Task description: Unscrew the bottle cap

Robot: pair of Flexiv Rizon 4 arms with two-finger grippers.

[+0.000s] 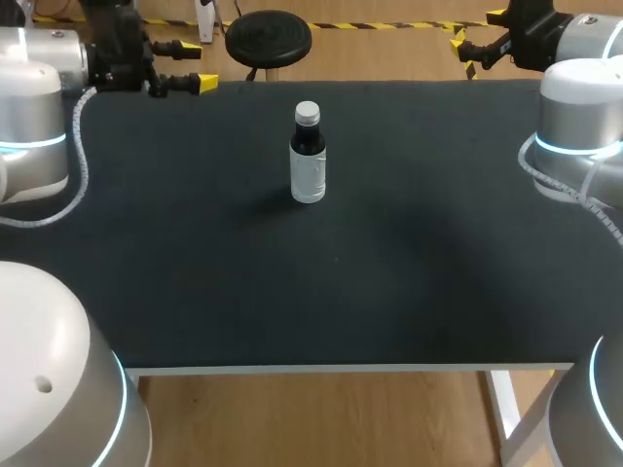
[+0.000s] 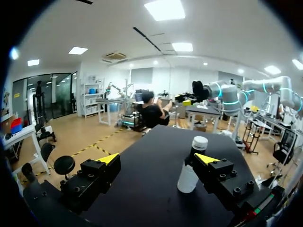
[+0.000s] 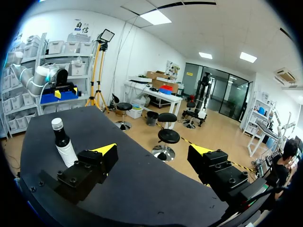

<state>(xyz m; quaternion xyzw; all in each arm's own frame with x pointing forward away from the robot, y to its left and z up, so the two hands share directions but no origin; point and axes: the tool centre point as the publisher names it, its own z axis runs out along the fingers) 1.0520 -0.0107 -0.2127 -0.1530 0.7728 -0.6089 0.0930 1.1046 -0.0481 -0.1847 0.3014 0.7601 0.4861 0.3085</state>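
A small bottle [image 1: 308, 161] with dark liquid, a white label and a grey cap [image 1: 308, 113] stands upright on the black table [image 1: 195, 253], slightly back of centre. My left gripper [image 1: 195, 65] hovers open at the back left edge, well away from the bottle. My right gripper [image 1: 463, 53] is open at the back right edge. In the left wrist view the bottle [image 2: 187, 176] stands ahead of the open gripper [image 2: 157, 158], partly behind one finger. In the right wrist view the bottle [image 3: 64, 146] stands ahead and off to one side of the open gripper [image 3: 152, 149].
Only the bottle stands on the table. Its white front edge [image 1: 341, 368] runs across the near side. My right arm [image 2: 227, 97] shows beyond the table's far end in the left wrist view, and my left arm [image 3: 38, 78] shows in the right wrist view.
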